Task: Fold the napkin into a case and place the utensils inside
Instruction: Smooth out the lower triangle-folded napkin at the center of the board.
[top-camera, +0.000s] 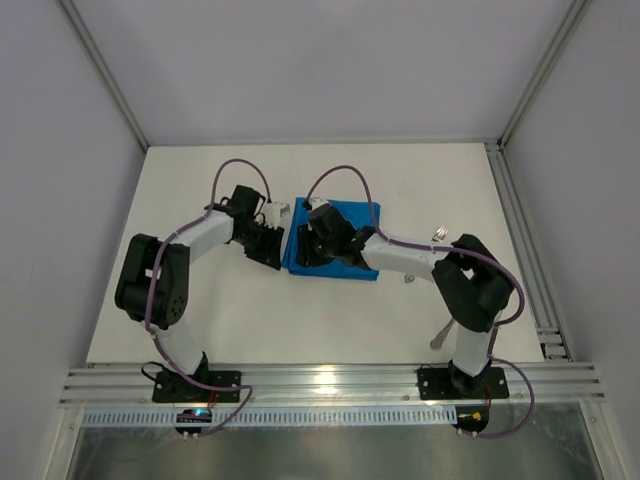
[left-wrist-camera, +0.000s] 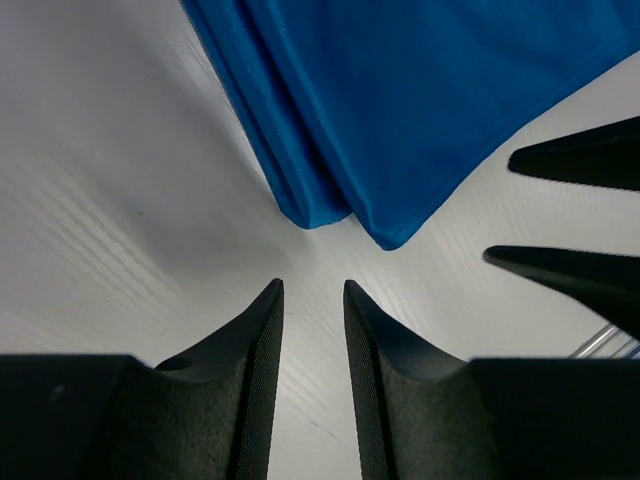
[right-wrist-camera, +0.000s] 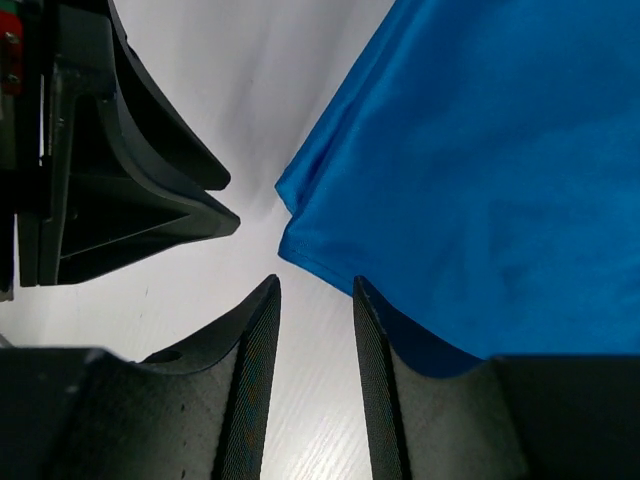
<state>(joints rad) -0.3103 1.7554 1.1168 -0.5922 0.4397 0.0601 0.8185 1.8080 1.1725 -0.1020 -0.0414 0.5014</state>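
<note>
The napkin (top-camera: 345, 222) lies folded in layers as a bright blue rectangle mid-table; my right arm covers part of it. My left gripper (left-wrist-camera: 312, 290) hovers just off the napkin's (left-wrist-camera: 420, 100) near-left corner, open by a narrow gap with only table between its fingers. My right gripper (right-wrist-camera: 316, 285) faces it at the same corner of the napkin (right-wrist-camera: 480, 170), open and empty, its right finger at the cloth's edge. Of the utensils, a fork (top-camera: 438, 234) shows its tines beside the right arm. A second silver piece (top-camera: 441, 334) pokes out below that arm.
The two grippers stand close, tip to tip. The right one's fingers (left-wrist-camera: 575, 165) show in the left wrist view. The left one's body (right-wrist-camera: 130, 200) fills the left of the right wrist view. Metal rails (top-camera: 520, 240) run along the table's right and near edges.
</note>
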